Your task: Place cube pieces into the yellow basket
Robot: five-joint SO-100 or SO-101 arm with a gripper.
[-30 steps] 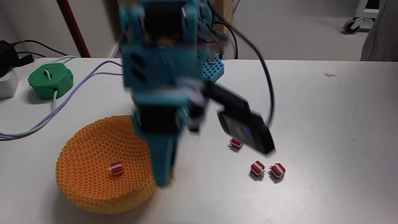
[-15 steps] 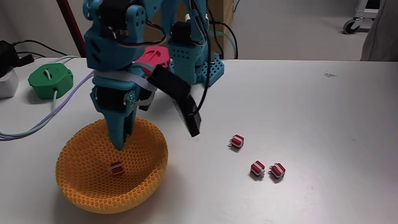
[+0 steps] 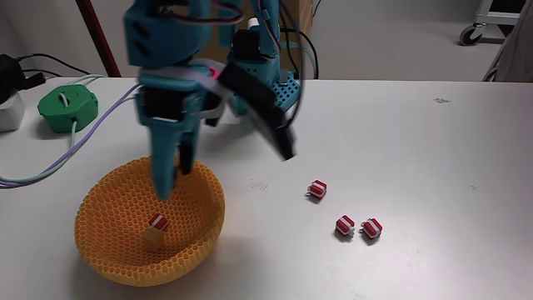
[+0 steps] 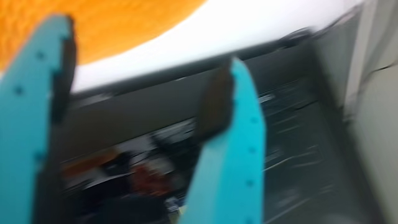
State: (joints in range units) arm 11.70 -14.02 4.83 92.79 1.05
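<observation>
The yellow basket [image 3: 148, 221] sits lower left of the fixed view on the table [image 3: 416, 167], holding two cube pieces [image 3: 155, 228]; three more [image 3: 346, 215] lie right of center. The arm hangs vertical above it, pincer [image 3: 172, 179] released and empty.

Wrist view heavily motion-blurred; yellow basket [image 4: 106, 25] cut by top edge, mesh unreadable. Clutter below table edge too smeared to ID. Fixed view: arm top cropped by frame, gripper [image 3: 171, 179] fingertips overlapping basket rim behind; caster [image 3: 479, 29] whole near upper right.
</observation>
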